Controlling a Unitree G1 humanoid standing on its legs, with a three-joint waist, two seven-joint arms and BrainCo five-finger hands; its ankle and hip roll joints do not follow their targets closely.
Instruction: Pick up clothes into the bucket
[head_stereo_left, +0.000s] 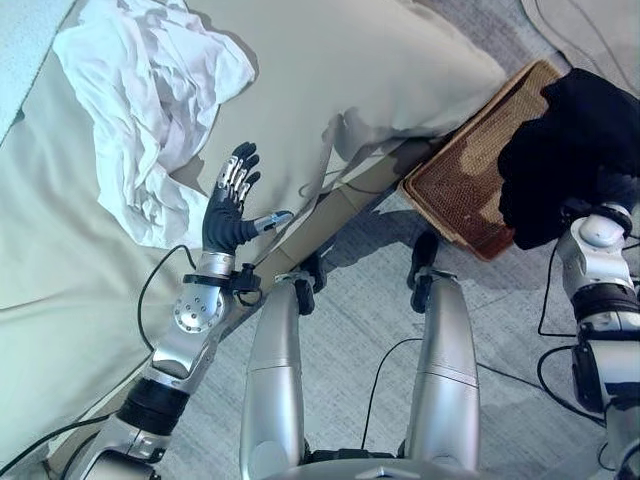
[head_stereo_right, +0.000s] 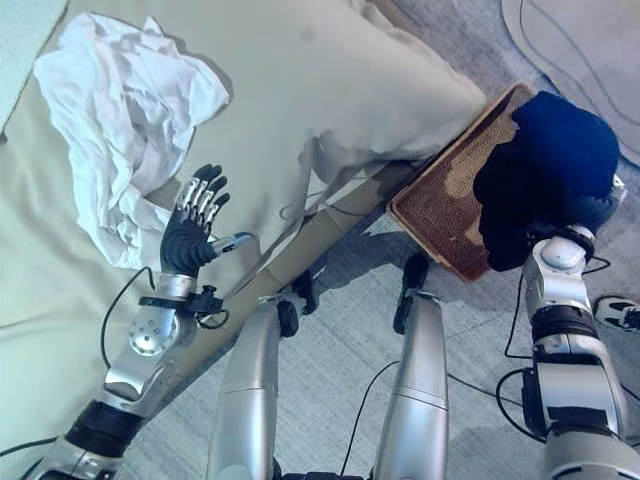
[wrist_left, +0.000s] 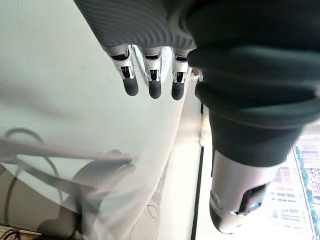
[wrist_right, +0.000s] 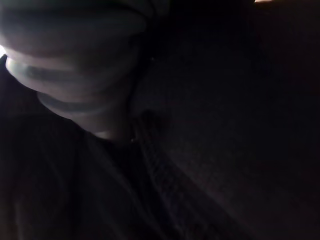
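My left hand (head_stereo_left: 228, 205) hovers over the bed (head_stereo_left: 380, 70), fingers straight and apart, white garment (head_stereo_left: 140, 110) at its 11 o'clock. Right hand buried in dark garment (head_stereo_right: 545, 175) over the woven basket (head_stereo_right: 440, 205); finger state unreadable. Risk: cloth drapes the rim and slides out.

The left arm (head_stereo_left: 185, 340) was clad in smooth silver-grey shells, broken by a black ribbed band near the elbow and a round silver disc below the wrist. The left hand (head_stereo_left: 228, 215) was wrapped in a dark ribbed cover (wrist_left: 140, 20), and its fingers (wrist_left: 152, 85) were silver with dark rounded tips. The right arm (head_stereo_right: 560, 330) was made of similar silver segments with black joints.
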